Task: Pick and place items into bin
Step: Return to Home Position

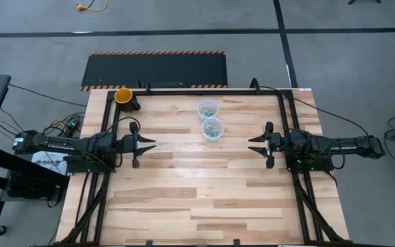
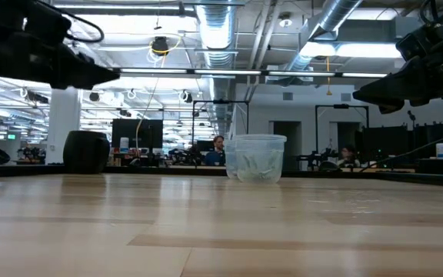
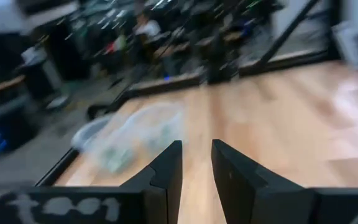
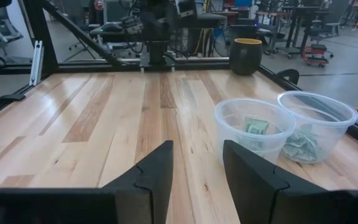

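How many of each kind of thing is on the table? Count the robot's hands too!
clear cups: 2
dark pot with a yellow rim: 1
grippers: 2, the left gripper and the right gripper
Total: 5
The green packets in the cups are too jumbled to count.

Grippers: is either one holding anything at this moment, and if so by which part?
Nothing is held. The left gripper and the right gripper are both open, with nothing between their fingers.
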Controlling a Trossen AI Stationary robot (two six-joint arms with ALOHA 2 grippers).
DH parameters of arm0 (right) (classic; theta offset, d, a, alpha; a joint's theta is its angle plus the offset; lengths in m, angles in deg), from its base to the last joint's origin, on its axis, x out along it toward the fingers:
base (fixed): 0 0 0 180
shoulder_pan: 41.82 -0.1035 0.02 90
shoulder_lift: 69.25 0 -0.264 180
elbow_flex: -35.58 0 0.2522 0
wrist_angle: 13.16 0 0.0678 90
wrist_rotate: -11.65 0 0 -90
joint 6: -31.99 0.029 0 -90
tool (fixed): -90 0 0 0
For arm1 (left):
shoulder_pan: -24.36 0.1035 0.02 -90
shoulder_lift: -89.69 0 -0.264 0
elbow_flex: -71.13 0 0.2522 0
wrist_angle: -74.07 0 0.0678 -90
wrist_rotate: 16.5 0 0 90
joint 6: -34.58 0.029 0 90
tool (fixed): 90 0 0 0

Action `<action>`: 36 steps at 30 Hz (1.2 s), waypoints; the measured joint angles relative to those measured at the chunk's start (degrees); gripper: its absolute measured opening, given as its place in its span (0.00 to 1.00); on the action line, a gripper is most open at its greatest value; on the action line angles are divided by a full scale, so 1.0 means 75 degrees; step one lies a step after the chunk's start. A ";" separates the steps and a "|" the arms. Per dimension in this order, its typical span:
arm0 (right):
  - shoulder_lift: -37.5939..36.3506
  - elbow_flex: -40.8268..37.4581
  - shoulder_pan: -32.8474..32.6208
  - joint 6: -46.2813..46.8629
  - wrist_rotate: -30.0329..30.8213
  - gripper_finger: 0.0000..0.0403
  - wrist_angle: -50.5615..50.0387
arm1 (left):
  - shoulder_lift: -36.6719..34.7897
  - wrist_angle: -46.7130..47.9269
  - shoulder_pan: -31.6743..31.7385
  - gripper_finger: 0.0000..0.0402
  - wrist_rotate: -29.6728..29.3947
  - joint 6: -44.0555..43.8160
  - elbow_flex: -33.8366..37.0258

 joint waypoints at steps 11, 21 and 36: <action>0.0001 0.0003 -0.0003 0.0000 0.0000 0.33 0.0000 | 0.0001 -0.0222 -0.0003 0.19 0.0962 0.0054 0.0006; 0.0001 0.0003 0.0000 0.0000 0.0000 0.33 0.0000 | 0.0003 -0.0063 0.0000 0.19 0.0630 -0.0360 0.0009; 0.0000 0.0003 -0.0001 0.0001 0.0000 0.33 0.0000 | 0.0006 0.0542 0.0000 0.19 0.0441 0.0196 0.0009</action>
